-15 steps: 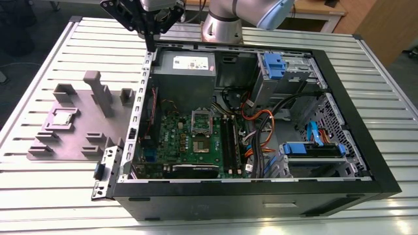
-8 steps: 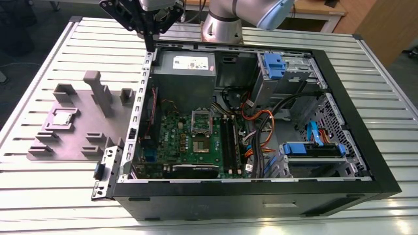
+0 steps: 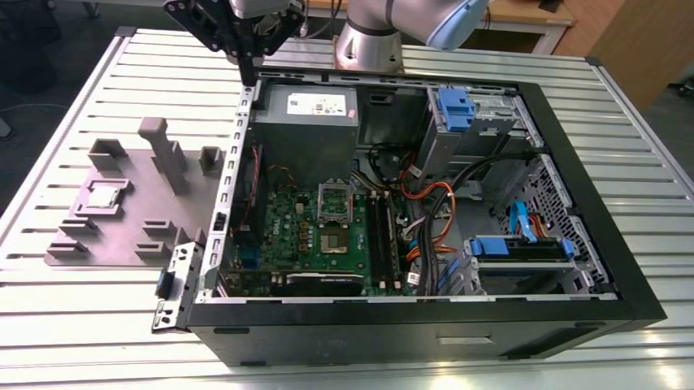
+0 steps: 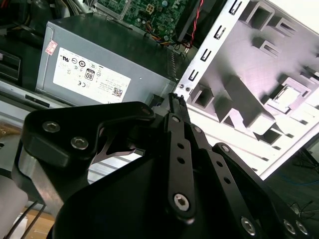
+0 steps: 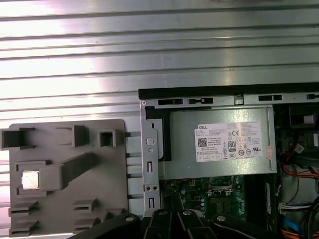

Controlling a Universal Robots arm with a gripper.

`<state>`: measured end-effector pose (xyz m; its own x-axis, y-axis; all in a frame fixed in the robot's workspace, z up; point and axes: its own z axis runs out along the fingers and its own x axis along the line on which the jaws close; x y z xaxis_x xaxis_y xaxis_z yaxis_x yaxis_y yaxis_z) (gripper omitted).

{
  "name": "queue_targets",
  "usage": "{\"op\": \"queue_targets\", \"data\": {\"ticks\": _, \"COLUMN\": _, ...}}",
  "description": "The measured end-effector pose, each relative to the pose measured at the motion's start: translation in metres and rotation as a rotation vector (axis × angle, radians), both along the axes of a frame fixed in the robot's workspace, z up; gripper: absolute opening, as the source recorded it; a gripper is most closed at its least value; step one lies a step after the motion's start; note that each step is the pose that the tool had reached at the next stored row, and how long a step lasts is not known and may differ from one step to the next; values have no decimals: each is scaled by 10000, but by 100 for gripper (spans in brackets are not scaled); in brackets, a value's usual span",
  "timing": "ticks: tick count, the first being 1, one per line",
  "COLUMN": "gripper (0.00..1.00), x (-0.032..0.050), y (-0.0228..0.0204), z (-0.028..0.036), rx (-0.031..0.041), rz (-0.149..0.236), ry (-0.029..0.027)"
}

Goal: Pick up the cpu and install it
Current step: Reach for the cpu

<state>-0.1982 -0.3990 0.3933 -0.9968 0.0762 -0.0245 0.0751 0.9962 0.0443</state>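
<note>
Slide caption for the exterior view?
Gripper above the open computer case's corner; cpu rests in the grey fixture beside it.

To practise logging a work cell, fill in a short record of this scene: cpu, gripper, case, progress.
cpu: lying in a pocket of the grey tray, outside the case
gripper: shut, holding nothing, over a corner of the case near the power supply
case: open, green motherboard inside
tray: beside the case, on the exterior view's left
progress: cpu not yet picked up
</note>
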Motion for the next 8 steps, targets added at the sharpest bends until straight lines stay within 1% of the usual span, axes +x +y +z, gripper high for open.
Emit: {"op": "queue_targets", "data": {"ticks": 8, "gripper": 11, "x": -24, "y": 0, "z": 0, "rx": 0, "rz": 0, "ry": 1}}
